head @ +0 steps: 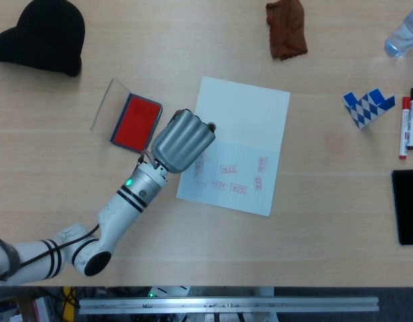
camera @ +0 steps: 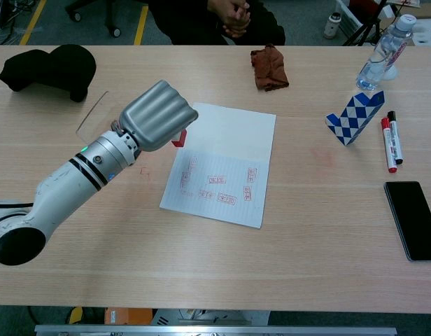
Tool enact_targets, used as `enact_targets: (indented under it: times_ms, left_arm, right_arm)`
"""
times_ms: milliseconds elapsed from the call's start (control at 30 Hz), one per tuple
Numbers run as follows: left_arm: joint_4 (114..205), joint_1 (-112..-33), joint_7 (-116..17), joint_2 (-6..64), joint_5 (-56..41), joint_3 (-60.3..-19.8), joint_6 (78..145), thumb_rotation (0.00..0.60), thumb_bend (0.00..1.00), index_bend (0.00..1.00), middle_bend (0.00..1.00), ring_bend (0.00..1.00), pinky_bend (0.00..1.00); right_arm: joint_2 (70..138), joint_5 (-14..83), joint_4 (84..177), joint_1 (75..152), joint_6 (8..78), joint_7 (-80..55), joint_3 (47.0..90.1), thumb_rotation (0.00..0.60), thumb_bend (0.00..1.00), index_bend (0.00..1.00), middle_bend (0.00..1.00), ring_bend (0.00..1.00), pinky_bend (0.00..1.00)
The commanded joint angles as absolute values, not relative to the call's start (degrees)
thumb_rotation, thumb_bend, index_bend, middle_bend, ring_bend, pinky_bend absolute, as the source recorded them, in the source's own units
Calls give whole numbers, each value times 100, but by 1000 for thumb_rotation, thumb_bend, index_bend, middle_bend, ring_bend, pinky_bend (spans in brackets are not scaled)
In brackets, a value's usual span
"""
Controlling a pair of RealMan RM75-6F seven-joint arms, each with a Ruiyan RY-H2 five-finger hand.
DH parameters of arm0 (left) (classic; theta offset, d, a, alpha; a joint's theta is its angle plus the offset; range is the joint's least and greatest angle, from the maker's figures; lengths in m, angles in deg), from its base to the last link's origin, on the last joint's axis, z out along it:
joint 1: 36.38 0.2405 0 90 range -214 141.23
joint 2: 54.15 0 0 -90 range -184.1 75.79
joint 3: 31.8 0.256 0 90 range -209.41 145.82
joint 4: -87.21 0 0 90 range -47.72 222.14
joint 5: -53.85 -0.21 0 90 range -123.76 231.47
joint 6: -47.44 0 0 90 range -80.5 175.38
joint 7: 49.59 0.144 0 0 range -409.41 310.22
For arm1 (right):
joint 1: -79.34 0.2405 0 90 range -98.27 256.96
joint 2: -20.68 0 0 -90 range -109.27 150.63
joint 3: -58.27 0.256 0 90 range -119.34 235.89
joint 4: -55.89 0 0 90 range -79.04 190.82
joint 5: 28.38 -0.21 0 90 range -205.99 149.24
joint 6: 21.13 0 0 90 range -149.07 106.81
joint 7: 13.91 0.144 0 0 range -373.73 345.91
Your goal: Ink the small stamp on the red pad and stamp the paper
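Nearest, paper (head: 241,151) lying flat, several red prints already across its lined lower half. Just above its left edge, left hand (camera: 158,117) raised off the sheet, fingers curled shut around the small stamp (camera: 179,137), only its red base peeking out below. Beyond and beside, red pad (head: 136,123) open, lid tipped back. Right hand nowhere in either view. Judged: between prints, heading for re-inking. Next calls for lowering the base squarely onto the pad, lightly.

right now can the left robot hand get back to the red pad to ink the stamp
Probably yes. The left robot hand holds the small stamp raised right beside the open red pad, and nothing lies between them.
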State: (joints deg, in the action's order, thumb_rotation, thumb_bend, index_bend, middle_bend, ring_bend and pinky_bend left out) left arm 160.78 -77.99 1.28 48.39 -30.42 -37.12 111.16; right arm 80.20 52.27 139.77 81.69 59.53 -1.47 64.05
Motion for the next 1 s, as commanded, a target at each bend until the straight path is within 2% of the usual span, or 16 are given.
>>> enact_targets:
  times_ms: [33, 567, 1000]
  left_arm:
    - [16280, -7667, 203, 4632, -3040, -3622, 11225, 600, 339, 661, 996, 997, 1000]
    - [16788, -7092, -47, 4022, -3227, -3099, 11625, 600, 339, 656, 992, 994, 1000]
    - [16476, -6740, -156, 4218, -3225, -2824, 11571, 600, 338, 647, 989, 991, 1000]
  right_arm:
    - [8034, 5249, 14004, 8198, 5933, -165, 6408, 600, 264, 223, 311, 314, 391]
    - [7987, 5347, 14189, 8295, 5931, -294, 6400, 600, 263, 223, 311, 314, 391]
    - [7925, 5358, 14254, 8260, 6006, -316, 6364, 600, 263, 223, 311, 314, 391]
